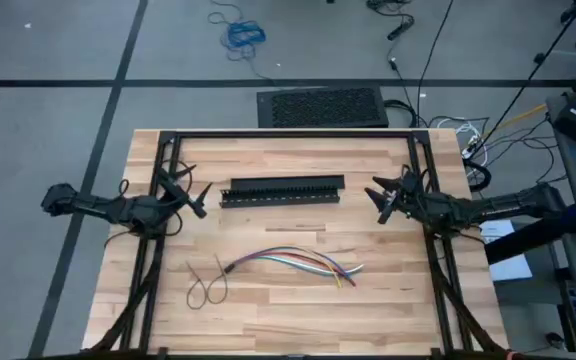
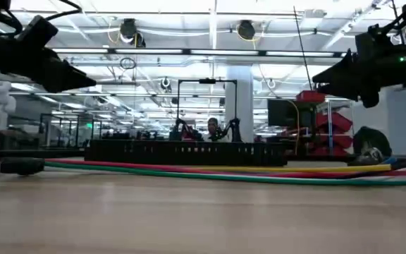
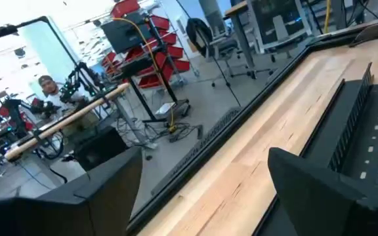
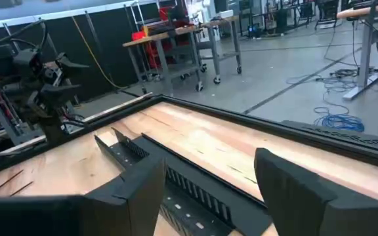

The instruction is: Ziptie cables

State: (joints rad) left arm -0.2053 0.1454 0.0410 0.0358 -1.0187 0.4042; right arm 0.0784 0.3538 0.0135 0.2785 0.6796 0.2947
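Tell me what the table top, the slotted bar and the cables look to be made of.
Table top: pale wood, joined strips with visible grain, butcher-block style. Slotted bar: matte black, probably moulded plastic, with comb-like slots. Cables: thin wires in smooth coloured sheathing, likely plastic insulation.

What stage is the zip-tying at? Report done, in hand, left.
Done: nothing visible. The cables lie loose and fanned on the table, the zip tie apart beside them.
In hand: nothing; left gripper and right gripper hover open, empty, flanking the slotted bar.
Left: gathering the cables, tying them.
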